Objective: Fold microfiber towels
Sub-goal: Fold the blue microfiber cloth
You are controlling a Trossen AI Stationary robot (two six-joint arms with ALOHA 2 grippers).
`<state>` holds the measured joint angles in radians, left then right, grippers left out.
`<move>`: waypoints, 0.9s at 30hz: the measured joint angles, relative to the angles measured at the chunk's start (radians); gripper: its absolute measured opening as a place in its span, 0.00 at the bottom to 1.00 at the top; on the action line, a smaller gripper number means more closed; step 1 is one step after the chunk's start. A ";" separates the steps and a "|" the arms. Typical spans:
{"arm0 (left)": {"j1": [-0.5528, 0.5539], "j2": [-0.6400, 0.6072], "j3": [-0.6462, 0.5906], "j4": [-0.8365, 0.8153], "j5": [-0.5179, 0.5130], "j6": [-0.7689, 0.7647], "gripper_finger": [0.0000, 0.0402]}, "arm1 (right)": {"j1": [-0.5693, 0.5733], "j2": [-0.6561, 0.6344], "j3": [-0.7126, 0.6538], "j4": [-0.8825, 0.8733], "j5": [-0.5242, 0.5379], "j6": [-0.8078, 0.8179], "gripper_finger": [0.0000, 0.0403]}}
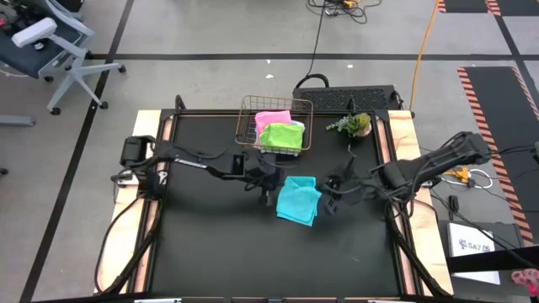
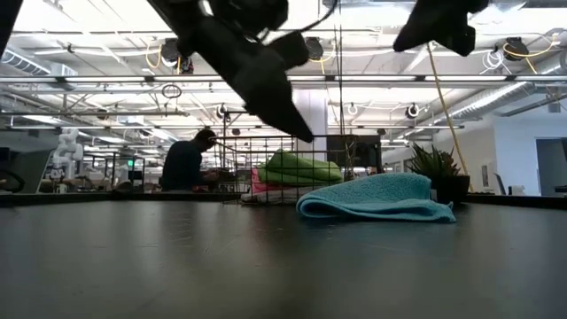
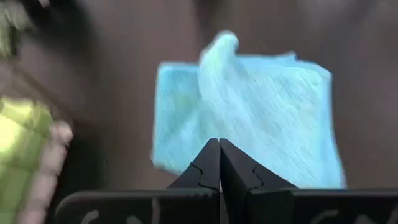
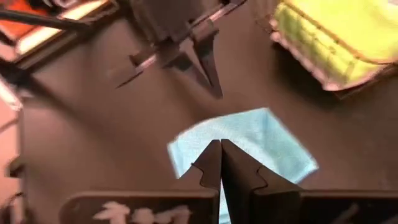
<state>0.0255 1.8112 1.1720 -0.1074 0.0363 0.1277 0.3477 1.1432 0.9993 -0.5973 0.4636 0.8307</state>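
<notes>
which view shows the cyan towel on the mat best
The left wrist view: the cyan towel lies in the middle of the frame, folded, with one raised wrinkle. The high view shows it whole but small between both arms. The low view shows only its edge-on folded profile. The right wrist view has it partly hidden behind the right hand.

Cyan-blue towel (image 1: 298,201) on black table (image 1: 210,244); lime green towel (image 1: 280,136) and pink towel (image 1: 271,119) in copper wire basket (image 1: 246,126); green plant (image 1: 354,125).

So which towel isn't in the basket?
The cyan-blue towel. It lies folded on the black table, while the pink towel and lime green towel sit in the wire basket.
</notes>
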 joint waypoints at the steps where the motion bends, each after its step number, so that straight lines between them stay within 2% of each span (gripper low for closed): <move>1: 0.001 0.011 0.013 0.010 -0.001 0.022 0.01 | -0.002 -0.002 0.000 -0.013 0.005 -0.006 0.00; 4: -0.002 0.036 0.043 0.013 -0.012 0.097 0.02 | -0.017 0.004 -0.002 -0.045 0.002 -0.017 0.00; 12: 0.018 0.126 0.063 0.036 -0.041 0.123 0.02 | -0.041 0.009 -0.002 -0.095 -0.052 -0.063 0.00; 16: 0.041 0.129 0.061 0.055 -0.029 0.091 0.06 | -0.041 0.008 -0.002 -0.106 -0.072 -0.061 0.00; 21: 0.060 0.129 0.061 0.087 0.021 0.263 0.14 | -0.040 0.008 -0.002 -0.115 -0.073 -0.061 0.00; 27: 0.059 0.162 0.060 0.086 0.024 0.377 0.23 | -0.040 0.008 -0.002 -0.120 -0.073 -0.033 0.00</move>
<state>0.0849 1.9728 1.2320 -0.0214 0.0607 0.5050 0.3073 1.1507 0.9970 -0.7174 0.3908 0.7975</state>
